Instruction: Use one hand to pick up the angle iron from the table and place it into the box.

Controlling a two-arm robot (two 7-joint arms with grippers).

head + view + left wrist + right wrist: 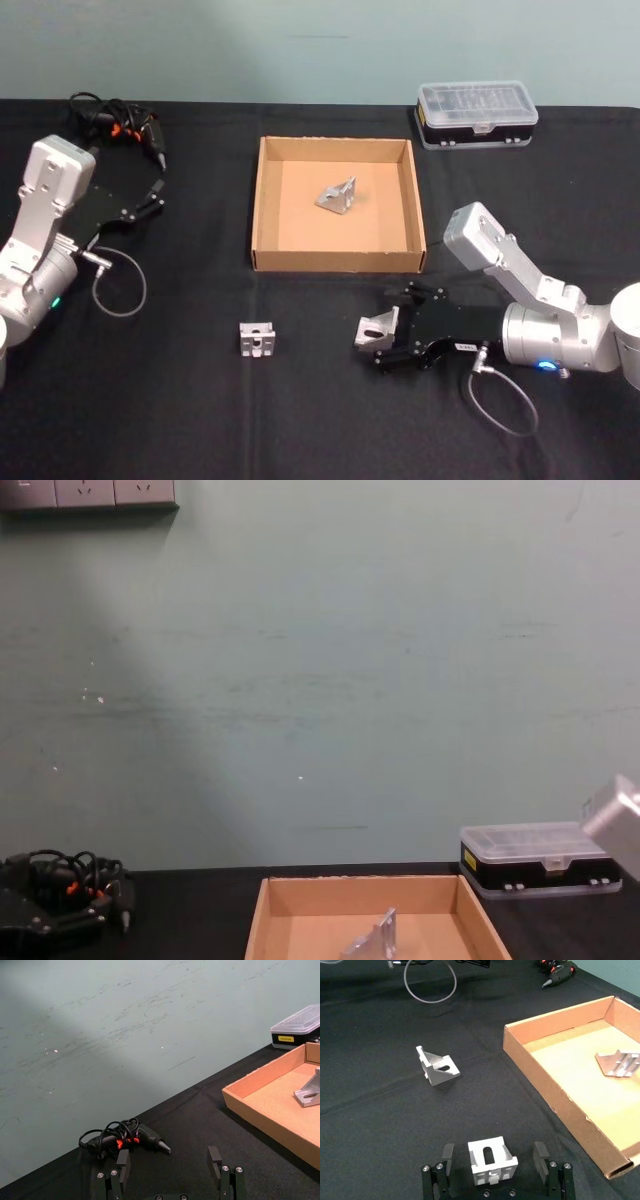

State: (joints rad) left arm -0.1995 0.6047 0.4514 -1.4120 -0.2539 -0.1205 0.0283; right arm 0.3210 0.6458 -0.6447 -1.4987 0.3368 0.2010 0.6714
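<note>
step: grasp. your right hand (pixel 372 345) is released, straddling the angle iron (pixel 492 1162) on the desk (pixel 150 420) before the box (pixel 335 262). next: clench, lift, clear the wall. left hand (pixel 169 1156) is parked at the desk's left, released.

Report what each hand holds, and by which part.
Nothing is held. The right hand straddles a metal bracket, fingers apart from its sides. The left hand is open and empty.
</note>
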